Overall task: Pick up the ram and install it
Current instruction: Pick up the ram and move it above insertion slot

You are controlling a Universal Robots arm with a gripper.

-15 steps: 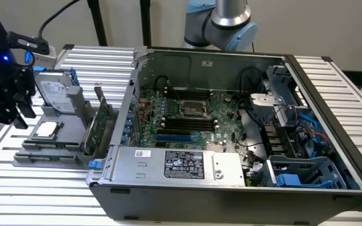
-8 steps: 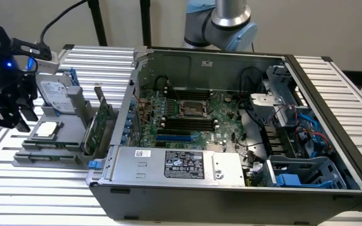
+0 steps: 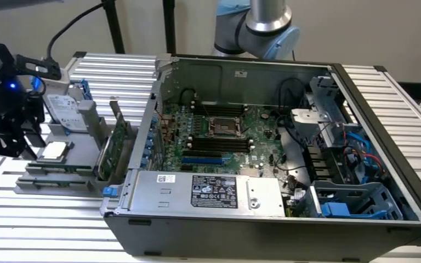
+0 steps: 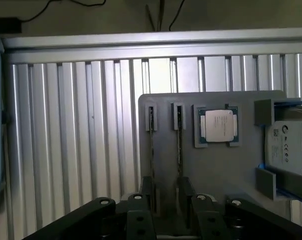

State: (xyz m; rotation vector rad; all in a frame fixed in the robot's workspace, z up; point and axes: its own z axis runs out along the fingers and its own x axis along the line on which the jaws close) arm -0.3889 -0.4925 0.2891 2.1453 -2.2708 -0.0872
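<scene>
Gripper [image 4: 166, 190] hangs over the grey tray [image 4: 216, 170], fingers spread and holding nothing. The ram [image 4: 179, 150] stands on edge in a tray slot, between a second stick [image 4: 152, 150] and the processor [image 4: 218, 125]. Open computer case [image 3: 269, 219] sits beside the tray.

Camera setup, for anyone asking: the exterior cam sits up high off the near side of the open computer case [image 3: 269, 230]. It's angled down into it from a middling distance, far enough back to catch the slatted table [image 3: 42, 230] around it. My wrist cam hangs close over the gray tray [image 4: 216, 170] and faces straight down past my gripper [image 4: 167, 187]. Both cams catch that tray, at the exterior view's left, with its processor chip [image 4: 218, 125] and hard drive [image 4: 291, 150].
</scene>
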